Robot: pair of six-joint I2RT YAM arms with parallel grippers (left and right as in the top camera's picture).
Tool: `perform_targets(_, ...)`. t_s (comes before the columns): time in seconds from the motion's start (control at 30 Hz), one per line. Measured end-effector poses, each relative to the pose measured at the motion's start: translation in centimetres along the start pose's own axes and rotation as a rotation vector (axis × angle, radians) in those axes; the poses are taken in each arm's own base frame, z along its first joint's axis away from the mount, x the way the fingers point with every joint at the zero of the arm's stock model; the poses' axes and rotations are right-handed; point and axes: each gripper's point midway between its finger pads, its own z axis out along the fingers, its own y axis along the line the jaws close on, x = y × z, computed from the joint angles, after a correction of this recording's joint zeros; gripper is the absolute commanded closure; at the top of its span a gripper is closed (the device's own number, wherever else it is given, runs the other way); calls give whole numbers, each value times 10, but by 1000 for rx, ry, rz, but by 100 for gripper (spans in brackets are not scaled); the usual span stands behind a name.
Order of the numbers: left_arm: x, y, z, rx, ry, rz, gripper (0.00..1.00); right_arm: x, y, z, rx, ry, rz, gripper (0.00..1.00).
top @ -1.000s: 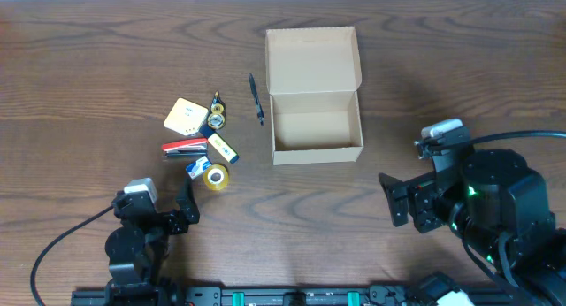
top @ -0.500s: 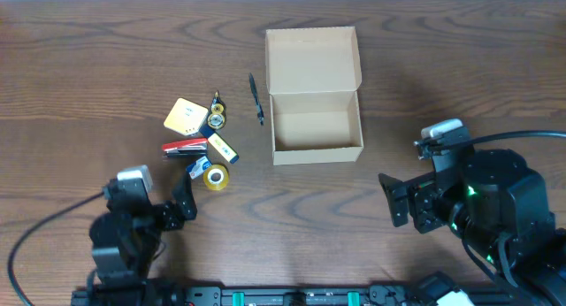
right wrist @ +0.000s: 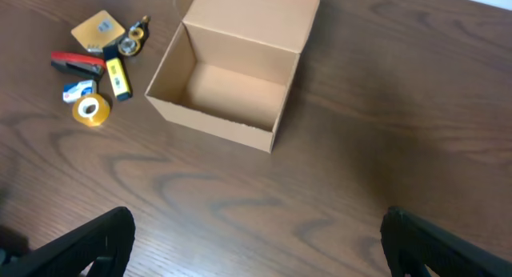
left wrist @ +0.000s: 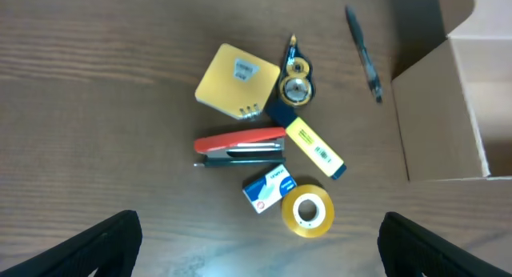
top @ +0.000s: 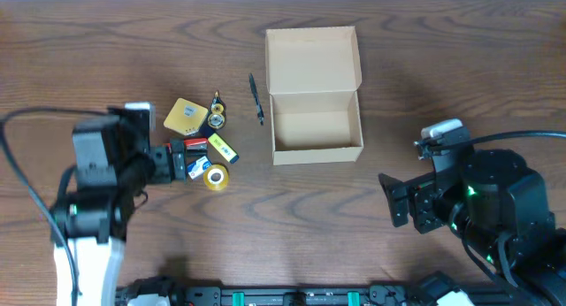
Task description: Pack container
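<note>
The left claw [top: 177, 159] is spread wide, its two dark fingers [left wrist: 100, 243] at the bottom corners of the wrist view, with nothing gripped between them. It hangs above the 9 o'clock edge of a cluster of stationery: a red stapler [left wrist: 240, 145], a yellow square pad [top: 186, 117], a yellow highlighter [top: 223, 148], a small blue and white box [left wrist: 268, 189] and a roll of yellow tape [top: 215, 176]. A dark pen [top: 256, 98] lies alone at 2 o'clock of the cluster.

The container [top: 316, 120], a tan cardboard box, sits at 3 o'clock of the cluster, empty, its lid flap folded back toward 12 o'clock.

The right claw [top: 394, 200] is also spread wide and empty, well apart from the box at its 4 o'clock.

Everything rests on a dark wood-grain table [top: 442, 58]. A pale strip shows beyond its far edge.
</note>
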Motion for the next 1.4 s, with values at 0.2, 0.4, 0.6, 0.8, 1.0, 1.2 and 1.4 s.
perform_targets(0.2, -26, 3, 18, 1, 55, 38, 5, 0, 0, 0, 0, 0, 0, 1)
perform_targets(0.4, -50, 9, 36, -13, 80, 62, 5, 0, 0, 0, 0, 0, 0, 1)
perform_targets(0.6, -68, 15, 60, -25, 120, 65, 5, 0, 0, 0, 0, 0, 0, 1)
perform_targets(0.8, -75, 20, 92, -23, 183, 56, 5, 0, 0, 0, 0, 0, 0, 1)
perform_targets(1.0, -74, 36, 117, -25, 230, 17, 5, 0, 0, 0, 0, 0, 0, 1)
perform_targets(1.2, -85, 56, 129, 1, 199, -44, 5, 0, 0, 0, 0, 0, 0, 1)
perform_targets(1.4, -87, 60, 141, 16, 190, -51, 5, 0, 0, 0, 0, 0, 0, 1)
